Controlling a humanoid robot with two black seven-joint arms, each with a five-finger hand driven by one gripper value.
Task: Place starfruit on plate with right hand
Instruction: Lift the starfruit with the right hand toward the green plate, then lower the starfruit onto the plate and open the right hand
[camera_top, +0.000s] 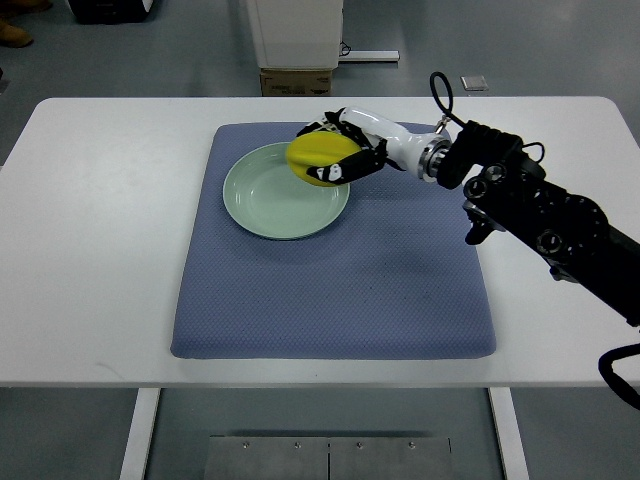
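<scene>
Gripping one starfruit (318, 156)

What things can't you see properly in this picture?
- Top view: the right hand wraps the yellow starfruit, so its far side is hidden by fingers.
- The starfruit covers part of the green plate's rim; whether they touch is unclear.
- The right arm is cut off at the right edge.
- The left hand is out of view.
- The box beyond the table is partly hidden by the tabletop.
</scene>
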